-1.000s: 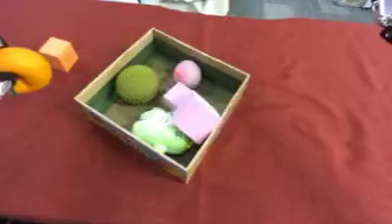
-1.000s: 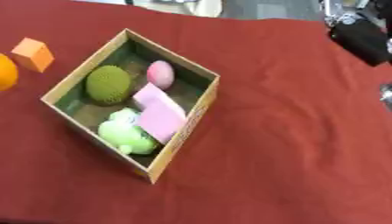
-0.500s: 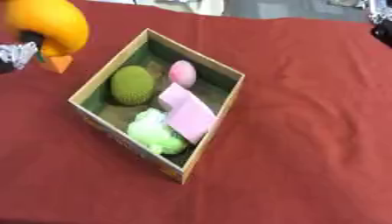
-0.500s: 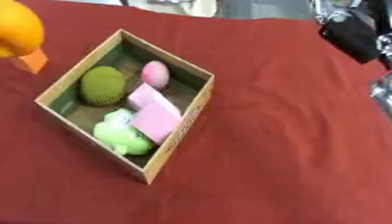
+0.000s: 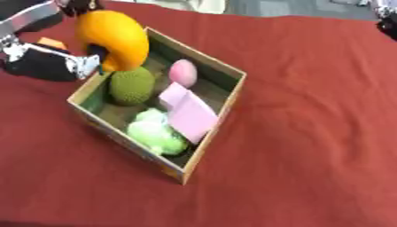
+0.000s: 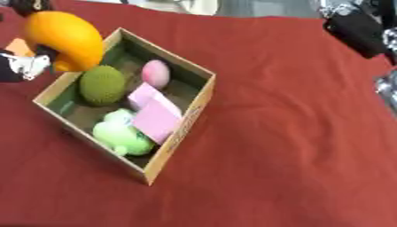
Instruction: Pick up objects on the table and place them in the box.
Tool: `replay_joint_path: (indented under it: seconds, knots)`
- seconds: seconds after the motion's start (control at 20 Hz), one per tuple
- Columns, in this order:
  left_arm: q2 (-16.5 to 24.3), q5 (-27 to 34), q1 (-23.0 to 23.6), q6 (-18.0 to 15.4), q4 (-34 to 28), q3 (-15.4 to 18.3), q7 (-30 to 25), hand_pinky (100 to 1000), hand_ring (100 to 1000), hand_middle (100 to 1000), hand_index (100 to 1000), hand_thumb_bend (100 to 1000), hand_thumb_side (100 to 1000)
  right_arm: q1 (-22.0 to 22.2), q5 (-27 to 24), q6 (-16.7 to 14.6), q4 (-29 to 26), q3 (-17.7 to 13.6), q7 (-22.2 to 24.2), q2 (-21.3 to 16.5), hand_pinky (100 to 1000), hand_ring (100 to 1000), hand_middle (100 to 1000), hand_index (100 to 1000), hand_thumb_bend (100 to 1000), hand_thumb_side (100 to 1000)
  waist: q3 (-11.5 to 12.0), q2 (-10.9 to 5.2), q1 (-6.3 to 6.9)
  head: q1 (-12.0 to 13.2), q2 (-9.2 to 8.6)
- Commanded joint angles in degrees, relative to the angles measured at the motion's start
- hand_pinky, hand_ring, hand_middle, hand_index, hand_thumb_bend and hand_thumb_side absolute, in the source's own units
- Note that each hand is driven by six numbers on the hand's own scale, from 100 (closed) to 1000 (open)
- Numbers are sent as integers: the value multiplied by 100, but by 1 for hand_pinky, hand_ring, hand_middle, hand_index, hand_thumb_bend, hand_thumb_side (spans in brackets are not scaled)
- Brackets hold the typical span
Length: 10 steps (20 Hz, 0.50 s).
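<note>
Moved: since a second ago the orange fruit (image 5: 113,40) has travelled from out on the desk, well to the left of the box (image 5: 219,119), up to the box's far-left corner, carried by the left robot hand (image 5: 54,62).
Fruit now: in the air over the box's left rim, just above the dark green ball (image 5: 132,86), not yet inside.
Left robot hand: fingers curled round the fruit from beneath and behind; dark palm and silver parts show just left of the box.
Right robot hand: a dark shape (image 6: 358,29) far to the right of the box, near the upper edge; whether its fingers are apart or together cannot be told.
In the box already: dark green ball at the left corner, pink egg-shaped piece (image 5: 183,72) at the far side, pink block (image 5: 188,112) leaning along the right wall, light green lump (image 5: 157,132) toward the near corner.
Left on the desk: a small orange block (image 5: 52,43) left of the box, partly hidden behind the arm.
Progress: four things stowed, a fifth about to be dropped in; judging by what shows, the orange block is the only one left.
</note>
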Motion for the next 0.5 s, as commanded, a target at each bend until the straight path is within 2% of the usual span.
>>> replay_joint_path:
  seconds: [0.05, 0.15, 0.2, 0.3, 0.35, 0.4, 0.45, 0.5]
  knots:
    - [13, 12, -118, -58, 211, -9, -128, 703, 680, 658, 720, 219, 303, -77, -34, -16, -85, -36, 18, -91, 820, 777, 665, 806, 100, 565, -12, -124, 40, -45, 7]
    - [-13, -70, -97, -73, 403, 1, -246, 723, 702, 680, 746, 266, 333, -80, -37, -19, -85, -37, 16, -85, 820, 777, 665, 806, 100, 565, -13, -120, 38, -54, -5]
    - [-21, -108, -85, -82, 491, 12, -310, 762, 753, 730, 826, 346, 378, -82, -38, -21, -85, -38, 14, -84, 820, 777, 665, 806, 100, 565, -12, -119, 37, -61, -9]
    - [-30, -167, -63, -125, 623, 48, -423, 822, 808, 784, 898, 450, 456, -89, -38, -27, -85, -40, 15, -87, 820, 777, 665, 807, 100, 562, -12, -119, 36, -74, -14]
    - [-33, -176, -51, -152, 658, 72, -456, 829, 816, 792, 909, 464, 465, -92, -39, -32, -85, -42, 16, -87, 820, 777, 665, 807, 100, 562, -12, -120, 36, -79, -16]
    - [-26, -187, -35, -190, 674, 91, -486, 868, 853, 828, 935, 548, 522, -93, -38, -37, -85, -45, 14, -89, 820, 777, 665, 807, 100, 562, -13, -120, 35, -83, -24]
    - [-13, -206, -19, -234, 678, 107, -528, 871, 856, 833, 939, 561, 549, -93, -37, -39, -85, -48, 12, -90, 820, 777, 665, 807, 100, 560, -13, -120, 35, -88, -33]
    - [2, -234, -4, -265, 677, 122, -569, 885, 867, 843, 941, 622, 614, -93, -37, -41, -85, -51, 9, -91, 820, 777, 665, 807, 100, 559, -13, -120, 34, -92, -41]
